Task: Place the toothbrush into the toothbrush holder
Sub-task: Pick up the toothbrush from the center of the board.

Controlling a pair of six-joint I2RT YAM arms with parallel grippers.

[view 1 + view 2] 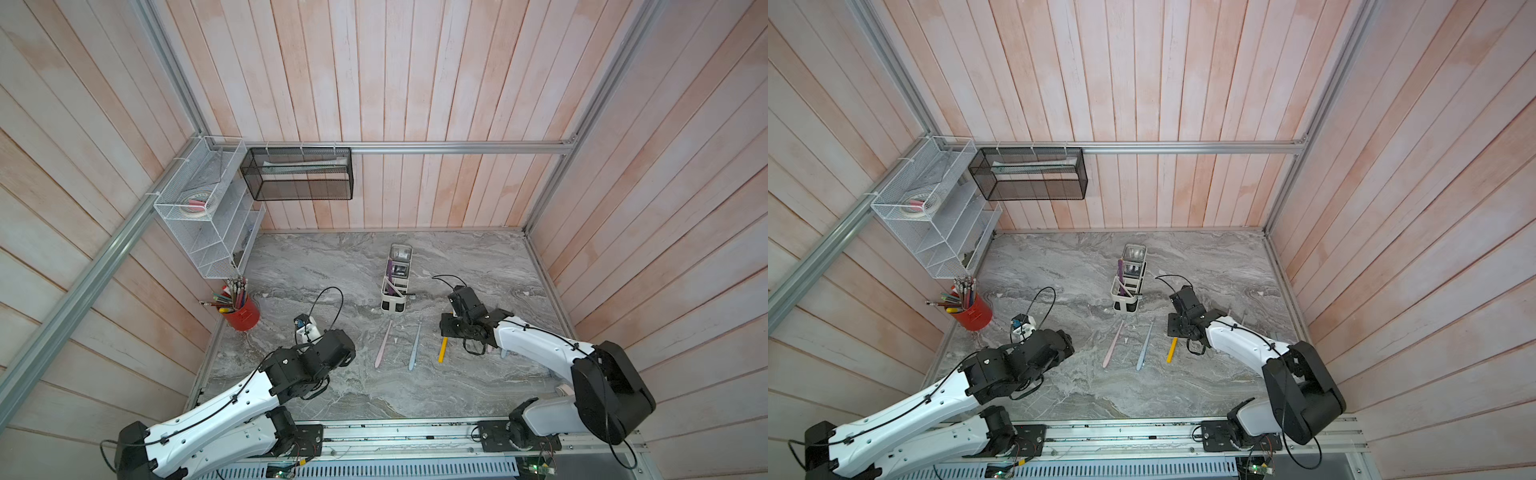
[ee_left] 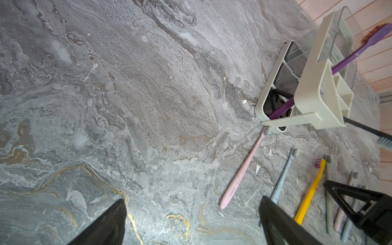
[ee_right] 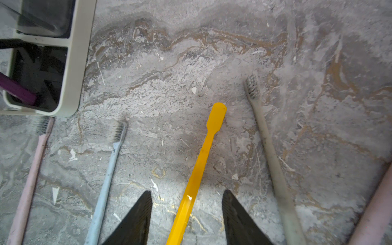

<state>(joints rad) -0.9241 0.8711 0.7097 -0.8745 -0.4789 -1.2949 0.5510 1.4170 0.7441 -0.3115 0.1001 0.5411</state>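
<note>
Only the right wrist view shows the right gripper (image 3: 187, 191) straddling the yellow brush (image 3: 202, 157), lower centre, jaws apart; left gripper (image 2: 192, 199) spread, empty.

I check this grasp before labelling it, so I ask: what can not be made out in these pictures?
Yellow toothbrush: handle end cut off by the right wrist picture's edge; in both top views the right gripper covers its head.
Toothbrush holder: cut off in the right wrist view, compartments too dark.
Black toothbrush: head blurred at the left wrist picture's edge.
Black mesh basket: contents too small in both top views.
</note>
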